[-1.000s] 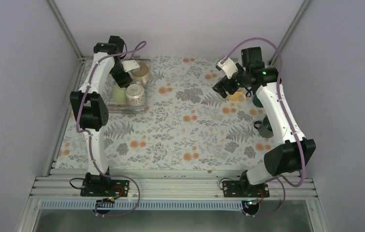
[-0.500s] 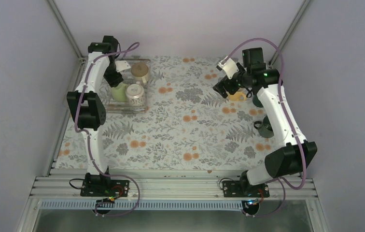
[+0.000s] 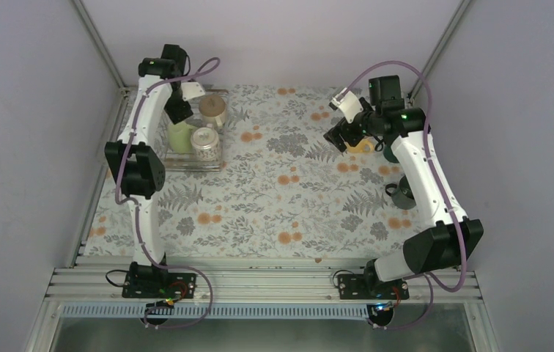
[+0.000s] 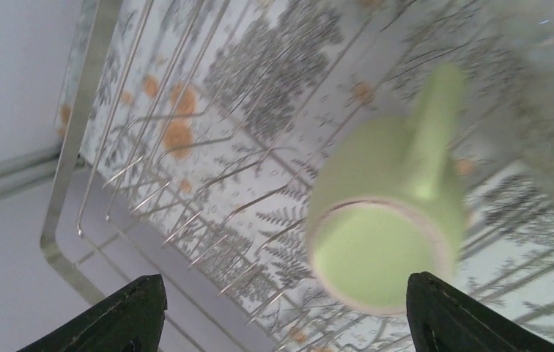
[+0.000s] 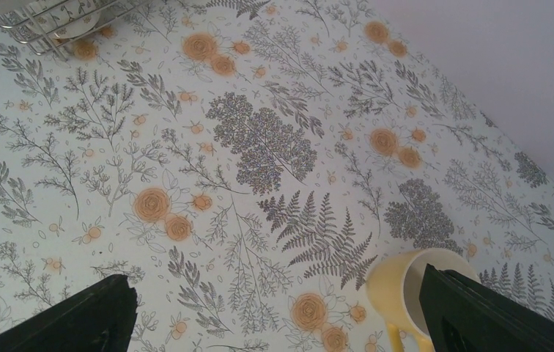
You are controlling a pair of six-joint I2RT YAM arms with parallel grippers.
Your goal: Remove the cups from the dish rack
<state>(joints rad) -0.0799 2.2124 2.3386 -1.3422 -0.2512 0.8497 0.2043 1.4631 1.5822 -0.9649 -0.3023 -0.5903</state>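
Rack (image 3: 193, 167): far-left corner of the table (image 3: 259, 213), holding three mugs.
Left claw (image 3: 179, 110): over the rack's far-left part, jaws spread wide, holding nothing; in the wrist view the pale green mug lies just beyond its fingertips (image 4: 124, 312).
Pale green mug (image 3: 181, 137): bottom up in the rack, left side.
Patterned mug (image 3: 204, 144): in the rack, just right of the pale green one.
Cream mug (image 3: 214, 110): in the rack's far-right corner.
Right claw (image 3: 340, 136): over the table's far-right part, jaws wide apart, empty.
Yellow mug (image 3: 363, 146): upright on the table, just beside the right claw.
Dark green mug (image 3: 404, 193): on the table near the right edge.
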